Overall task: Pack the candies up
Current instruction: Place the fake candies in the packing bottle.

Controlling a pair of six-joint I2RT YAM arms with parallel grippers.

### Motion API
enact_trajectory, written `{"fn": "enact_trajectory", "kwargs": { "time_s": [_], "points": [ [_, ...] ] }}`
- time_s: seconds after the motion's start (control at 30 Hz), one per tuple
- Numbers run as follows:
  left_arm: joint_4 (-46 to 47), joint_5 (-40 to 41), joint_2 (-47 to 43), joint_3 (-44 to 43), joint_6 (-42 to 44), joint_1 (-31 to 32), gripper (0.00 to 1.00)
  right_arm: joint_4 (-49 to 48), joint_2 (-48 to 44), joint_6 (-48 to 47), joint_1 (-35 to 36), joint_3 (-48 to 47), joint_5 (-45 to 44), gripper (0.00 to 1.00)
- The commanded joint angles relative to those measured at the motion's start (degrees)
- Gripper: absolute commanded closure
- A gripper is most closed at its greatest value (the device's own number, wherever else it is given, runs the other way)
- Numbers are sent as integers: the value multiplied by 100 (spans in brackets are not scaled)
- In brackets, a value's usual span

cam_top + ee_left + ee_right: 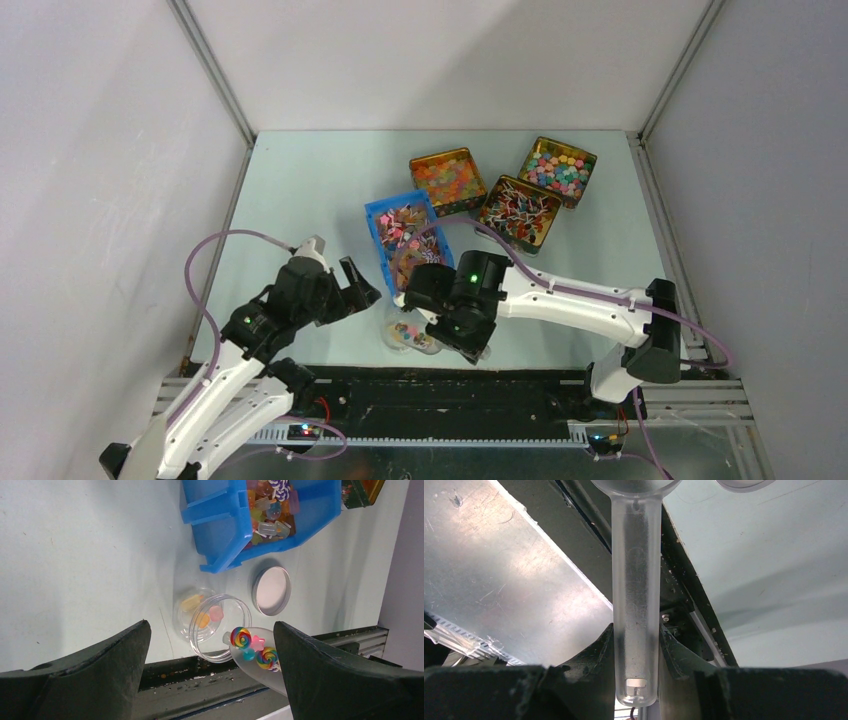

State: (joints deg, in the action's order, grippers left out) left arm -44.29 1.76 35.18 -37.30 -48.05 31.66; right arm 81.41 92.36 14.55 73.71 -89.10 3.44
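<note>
At 6 o'clock of the blue bin (215, 530), near the counter's (300, 180) front edge, stands the clear jar (215, 625). It is open and upright, with only a few candies (202, 616) on its bottom. The right hand (636, 645) is clamped on the handle of a clear scoop (255, 655), whose bowl carries two swirl lollipops and a star at the jar's rim. The left hand (212, 665) hangs to the left of the jar, jaws spread wide, holding nothing. The lid (271, 590) lies off, at the jar's 2 o'clock in the left wrist view. Packing looks barely begun: most candies are in the bin, and closing the jar is left.
</note>
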Motion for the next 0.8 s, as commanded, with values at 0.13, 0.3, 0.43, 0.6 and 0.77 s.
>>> {"fn": "enact_trajectory", "kwargs": {
  "time_s": [0.13,0.3,0.43,0.6,0.77],
  "points": [
    [20,123,-39,38,-73,33,0,252,132,-95,97,-439,-185,100],
    [5,129,-46,38,-73,31,0,337,187,-116,129,-476,-202,100],
    [5,129,-46,46,-72,33,0,399,215,-141,135,-487,-220,100],
    [14,130,-31,39,-70,31,0,469,254,-148,142,-555,-219,100],
    [10,118,-29,46,-70,33,0,546,305,-142,153,-630,-149,100]
  ]
}}
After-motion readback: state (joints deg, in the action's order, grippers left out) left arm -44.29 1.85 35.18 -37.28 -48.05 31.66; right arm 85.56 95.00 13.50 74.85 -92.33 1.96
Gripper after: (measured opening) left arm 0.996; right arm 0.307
